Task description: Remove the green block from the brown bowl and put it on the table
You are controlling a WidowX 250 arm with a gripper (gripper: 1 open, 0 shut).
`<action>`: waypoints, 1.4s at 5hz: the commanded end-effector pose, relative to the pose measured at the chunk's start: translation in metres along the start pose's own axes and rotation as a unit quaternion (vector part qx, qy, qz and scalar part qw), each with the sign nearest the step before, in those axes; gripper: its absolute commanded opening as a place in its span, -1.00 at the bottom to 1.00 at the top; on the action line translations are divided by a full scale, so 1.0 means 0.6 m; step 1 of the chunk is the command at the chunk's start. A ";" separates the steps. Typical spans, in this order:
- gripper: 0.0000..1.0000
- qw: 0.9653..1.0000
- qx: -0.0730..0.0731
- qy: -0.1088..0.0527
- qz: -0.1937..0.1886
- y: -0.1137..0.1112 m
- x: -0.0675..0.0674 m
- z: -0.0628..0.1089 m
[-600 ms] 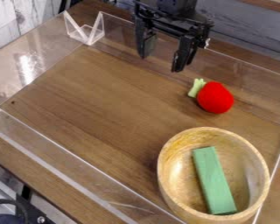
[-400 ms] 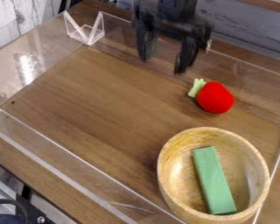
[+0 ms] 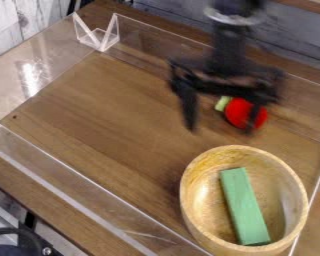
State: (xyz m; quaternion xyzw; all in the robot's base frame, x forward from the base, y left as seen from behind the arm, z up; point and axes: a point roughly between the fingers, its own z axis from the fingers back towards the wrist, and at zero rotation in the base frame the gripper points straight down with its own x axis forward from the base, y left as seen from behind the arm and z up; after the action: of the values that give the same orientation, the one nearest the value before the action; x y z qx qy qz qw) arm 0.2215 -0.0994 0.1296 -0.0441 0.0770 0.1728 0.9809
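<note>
The green block [image 3: 243, 205] lies flat inside the brown bowl [image 3: 192, 190], which stands at the front right of the table [image 3: 103, 125]. My gripper [image 3: 228, 104] is blurred by motion. It hangs open and pointing down over the right middle of the table, just behind the bowl. Nothing is between its fingers. One finger [image 3: 190, 106] reaches toward the tabletop left of a red toy. The green block is apart from the gripper.
A red strawberry-like toy [image 3: 246, 113] with a green top sits right under the gripper, partly hidden by it. Low clear acrylic walls [image 3: 69, 190] edge the table. A clear folded stand [image 3: 96, 30] is at the back left corner.
The gripper has swept from the back of the table forward and to the right, down toward the red toy and the bowl. It has stayed open. Block, bowl and toy have not moved.
</note>
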 end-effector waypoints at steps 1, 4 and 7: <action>1.00 0.999 -0.022 -0.014 0.025 -0.030 -0.017 0.002; 1.00 0.992 -0.070 -0.024 0.102 -0.004 -0.046 -0.065; 1.00 0.985 -0.102 -0.037 0.135 -0.075 -0.042 -0.085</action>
State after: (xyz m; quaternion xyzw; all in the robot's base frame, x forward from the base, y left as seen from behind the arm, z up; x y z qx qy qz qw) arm 0.1992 -0.1531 0.0767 -0.1134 0.0415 0.3148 0.9415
